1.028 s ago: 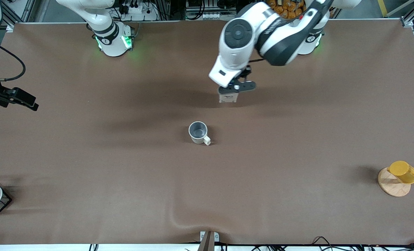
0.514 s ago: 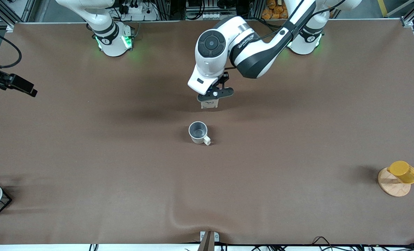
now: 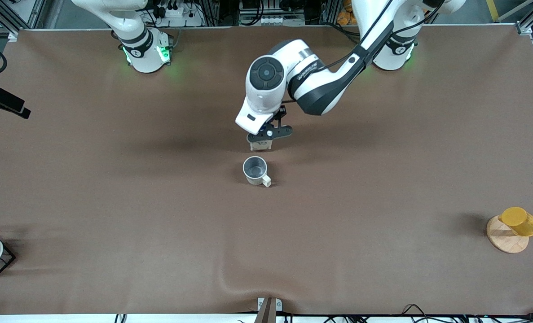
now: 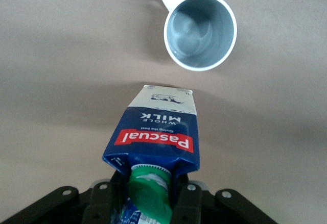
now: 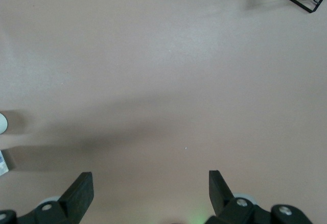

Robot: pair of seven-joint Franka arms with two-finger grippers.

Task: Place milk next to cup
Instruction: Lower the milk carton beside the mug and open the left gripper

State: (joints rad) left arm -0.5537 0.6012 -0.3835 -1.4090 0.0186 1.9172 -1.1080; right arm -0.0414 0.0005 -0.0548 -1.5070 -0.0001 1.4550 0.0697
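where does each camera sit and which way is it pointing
Front view: high across the table, facing both arm bases; left gripper over the table beside the cream-white mug.
Left wrist view: on the left wrist, looking down past its jaws, shut on the dark-blue milk carton.
Right wrist view: on the right wrist, looking down past open jaws at brown tablecloth.
Front and left wrist views share mug and carton.

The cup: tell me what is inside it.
The cup looks empty: the left wrist view shows its bare grey bottom and walls, with no liquid or object. The milk, shut in the left gripper, is beside it, not over it. Nothing covers the opening.
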